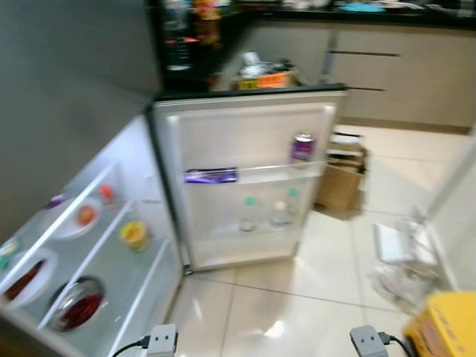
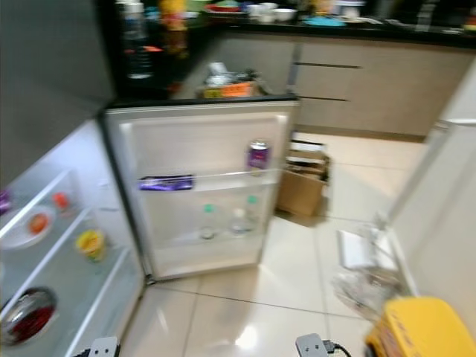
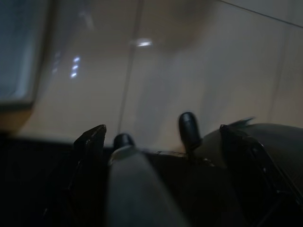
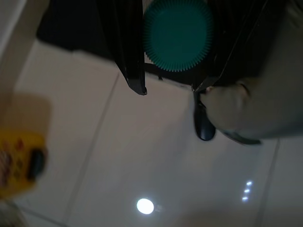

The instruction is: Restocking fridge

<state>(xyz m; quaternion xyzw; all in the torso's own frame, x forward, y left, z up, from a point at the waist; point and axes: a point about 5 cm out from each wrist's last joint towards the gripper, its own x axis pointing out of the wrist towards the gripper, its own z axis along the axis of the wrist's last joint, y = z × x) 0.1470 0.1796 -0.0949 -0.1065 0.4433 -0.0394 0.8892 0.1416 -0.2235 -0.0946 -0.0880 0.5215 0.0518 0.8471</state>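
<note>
Left eye view: fridge door (image 1: 245,141) stands open over the tiled floor (image 1: 297,297).
Door racks: purple can (image 1: 302,146) and purple packet (image 1: 210,175) above; small bottles (image 1: 280,214) below.
Fridge shelves: plate of fruit (image 1: 78,220), yellow cup (image 1: 134,233), bowls (image 1: 74,303) of red food.
Floor: cardboard box (image 1: 342,177), yellow box (image 1: 446,327); writing unreadable.
Right gripper (image 4: 168,90): fingers grasping a teal-capped bottle (image 4: 178,35).
Left gripper (image 3: 163,135): open and empty.

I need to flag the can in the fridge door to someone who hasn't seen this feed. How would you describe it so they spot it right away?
Find the open fridge door, swung wide toward the kitchen floor. On its upper door shelf, at the end nearer the cardboard box, stands a purple can, upright. The flat purple packet on the same shelf lies down, and the bottles below are clear with green caps.
</note>
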